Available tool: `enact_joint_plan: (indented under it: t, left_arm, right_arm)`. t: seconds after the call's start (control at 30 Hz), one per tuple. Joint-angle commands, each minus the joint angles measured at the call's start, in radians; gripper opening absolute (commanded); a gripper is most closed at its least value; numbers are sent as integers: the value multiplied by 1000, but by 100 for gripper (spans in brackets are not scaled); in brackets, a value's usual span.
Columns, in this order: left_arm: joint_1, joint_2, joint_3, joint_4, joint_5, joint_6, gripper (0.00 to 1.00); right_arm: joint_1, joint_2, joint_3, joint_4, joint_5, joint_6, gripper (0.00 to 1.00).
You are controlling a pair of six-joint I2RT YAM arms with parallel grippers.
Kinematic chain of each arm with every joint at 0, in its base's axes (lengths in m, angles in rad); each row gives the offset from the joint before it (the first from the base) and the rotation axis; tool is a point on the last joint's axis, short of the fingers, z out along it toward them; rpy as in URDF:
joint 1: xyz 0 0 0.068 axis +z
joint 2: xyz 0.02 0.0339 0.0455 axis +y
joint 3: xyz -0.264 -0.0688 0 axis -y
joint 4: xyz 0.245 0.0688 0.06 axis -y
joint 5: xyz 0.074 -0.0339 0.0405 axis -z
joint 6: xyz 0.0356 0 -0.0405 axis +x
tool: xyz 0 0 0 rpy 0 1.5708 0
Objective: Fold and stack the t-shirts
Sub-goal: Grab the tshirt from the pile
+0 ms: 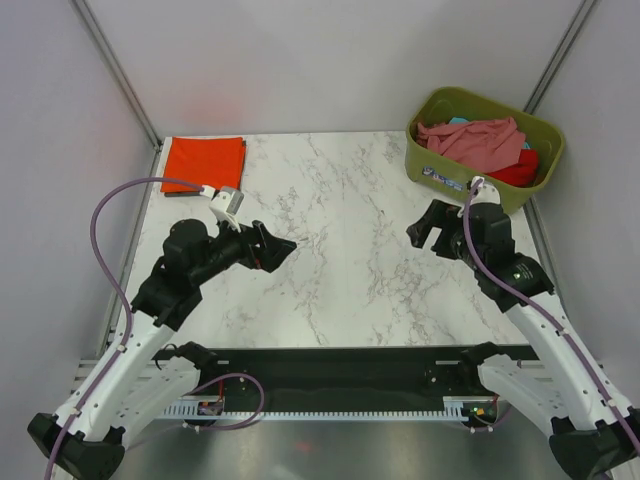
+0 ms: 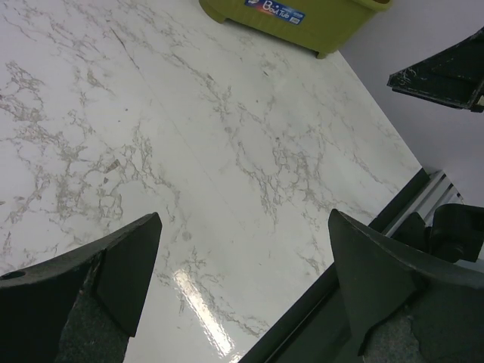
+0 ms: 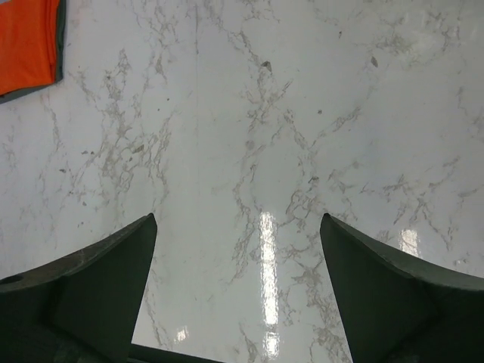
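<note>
A folded orange-red t-shirt [image 1: 203, 160] lies flat at the table's far left corner; its edge shows in the right wrist view [image 3: 26, 41]. A dusty pink t-shirt [image 1: 472, 140] lies crumpled on top in the olive-green bin [image 1: 520, 120] at the far right, with a teal [image 1: 458, 122] and a bright red shirt [image 1: 520, 170] under it. My left gripper [image 1: 285, 247] is open and empty above the table's left middle. My right gripper [image 1: 420, 228] is open and empty near the bin's front. In both wrist views the jaws stand wide apart over bare marble.
The white marble table [image 1: 340, 230] has a black rail along its near edge [image 1: 330, 360]. Grey walls and metal posts close the back and sides. The bin's front wall with a blue label shows in the left wrist view [image 2: 276, 9].
</note>
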State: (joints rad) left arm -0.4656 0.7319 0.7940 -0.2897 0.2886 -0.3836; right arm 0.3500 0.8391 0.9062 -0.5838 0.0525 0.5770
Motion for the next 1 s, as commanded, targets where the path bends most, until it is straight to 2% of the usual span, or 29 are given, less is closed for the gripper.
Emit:
enact_joint_plan:
  t: [0.0,0.03,0.13,0.27,0.3,0.33,0.53,0.7,0.97]
  left_arm:
    - [8,-6,-4,30,-9,22,100]
    - [8,-2,-3,30,-6,20,100]
    - [10,12,-4,30,-5,17,100]
    - [10,12,-7,30,-9,15,100]
    - [10,9,-9,30,-9,12,100]
    - [10,8,-10,30,-6,11,100]
    - [10,12,-7,30,0,8,100]
    - [10,29,-4,30,23,3,99]
    - [12,27,-4,29,23,5,99]
  right_arm:
    - [1,75,85,71,150,-38,98]
    - [0,106,142,79,278,-48,98]
    - [0,268,297,88,502,-100,98]
    - [-55,515,511,136,609,-232,98]
    - [-78,611,554,136,606,-262,98]
    - [-106,658,630,137,600,-269,98]
    - [-314,977,838,114,448,-266,96]
    - [-437,1129,951,116,322,-215,89]
    - [-559,1316,1083,229,241,-164,88]
